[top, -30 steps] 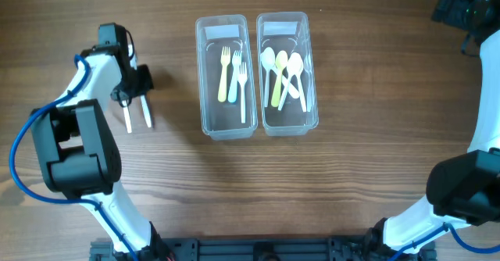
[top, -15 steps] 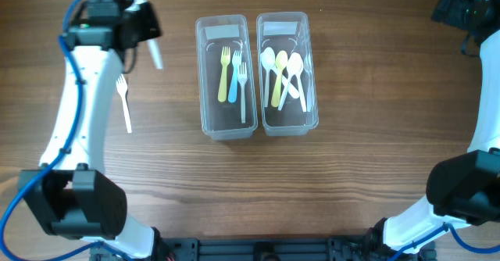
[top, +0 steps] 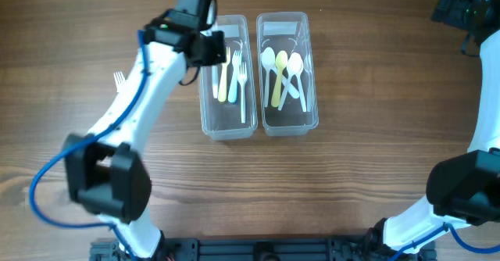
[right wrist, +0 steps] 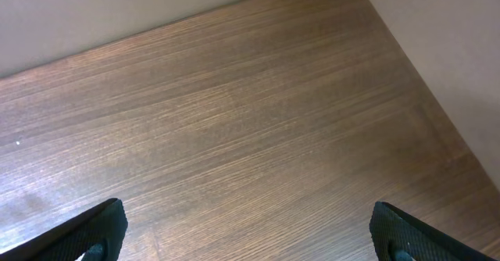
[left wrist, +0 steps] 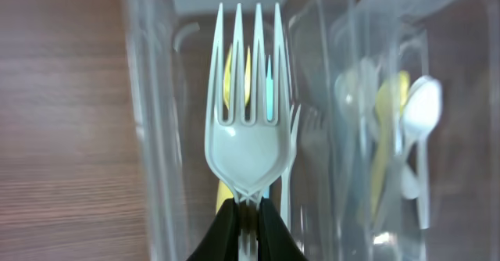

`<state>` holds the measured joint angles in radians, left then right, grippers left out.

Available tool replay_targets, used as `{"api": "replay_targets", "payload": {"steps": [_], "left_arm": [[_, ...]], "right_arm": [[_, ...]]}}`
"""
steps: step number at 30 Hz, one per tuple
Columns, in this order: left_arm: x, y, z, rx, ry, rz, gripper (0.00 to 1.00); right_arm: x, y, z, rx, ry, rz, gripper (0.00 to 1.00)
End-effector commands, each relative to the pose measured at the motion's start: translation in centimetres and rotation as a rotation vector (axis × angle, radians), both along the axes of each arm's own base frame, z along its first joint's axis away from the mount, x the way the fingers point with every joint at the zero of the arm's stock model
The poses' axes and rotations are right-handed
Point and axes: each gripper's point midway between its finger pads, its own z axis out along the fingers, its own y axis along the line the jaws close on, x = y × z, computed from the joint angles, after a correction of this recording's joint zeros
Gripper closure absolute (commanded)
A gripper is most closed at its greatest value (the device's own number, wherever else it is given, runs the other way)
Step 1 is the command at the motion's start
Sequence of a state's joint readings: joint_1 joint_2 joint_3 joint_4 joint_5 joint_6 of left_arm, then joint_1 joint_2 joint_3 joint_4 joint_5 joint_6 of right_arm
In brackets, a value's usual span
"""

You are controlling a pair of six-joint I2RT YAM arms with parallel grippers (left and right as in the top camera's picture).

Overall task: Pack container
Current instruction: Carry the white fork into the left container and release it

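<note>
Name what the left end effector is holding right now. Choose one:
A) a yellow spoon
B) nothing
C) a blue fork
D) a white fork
D: the left wrist view shows the left end effector shut on the neck of a white fork, tines pointing away, above the container that already has forks in it.

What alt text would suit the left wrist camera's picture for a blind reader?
A white plastic fork, gripped at its neck by the shut left claw, fills the middle, tines upward, over a clear container holding other forks. A second clear container at right holds spoons; wooden table at left.
</note>
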<state>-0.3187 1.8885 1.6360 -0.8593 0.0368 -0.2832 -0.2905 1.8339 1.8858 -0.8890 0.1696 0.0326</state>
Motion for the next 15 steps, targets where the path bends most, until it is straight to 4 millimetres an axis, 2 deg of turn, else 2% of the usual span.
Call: {"api": "replay_targets", "payload": {"steps": [1,4,7,8,11,13,15], "left_arm": [[-0.2,-0.9,-3.3,0.004,0.076,-0.004,0.93],[-0.2,-0.9,-4.5,0.012,0.101,-0.003,0.89],[0.1,-1.0,-4.4,0.008,0.089,-0.003,0.7],[0.4,-1.1,-3.8,0.0,0.068,-0.004,0.6],[1.0,-1.1,-1.9,-0.016,0.019,-0.002,0.56],[1.7,-1.0,0.4,-0.028,-0.033,-0.001,0.55],[2.3,0.2,2.8,-0.014,-0.089,0.03,0.54]], "right_arm": [[0.2,-0.1,-0.4,-0.015,0.012,-0.003,0.0],[0.2,-0.1,-0.4,-0.015,0.012,-0.002,0.0],[0.2,-0.1,-0.4,-0.015,0.012,-0.003,0.0],[0.2,-0.1,-0.4,-0.015,0.011,-0.003,0.0],[0.2,-0.1,-0.4,-0.015,0.012,-0.002,0.0],[0.2,-0.1,-0.4,-0.015,0.011,-0.003,0.0],[0.2,-0.1,-0.4,-0.015,0.012,-0.002,0.0]]}}
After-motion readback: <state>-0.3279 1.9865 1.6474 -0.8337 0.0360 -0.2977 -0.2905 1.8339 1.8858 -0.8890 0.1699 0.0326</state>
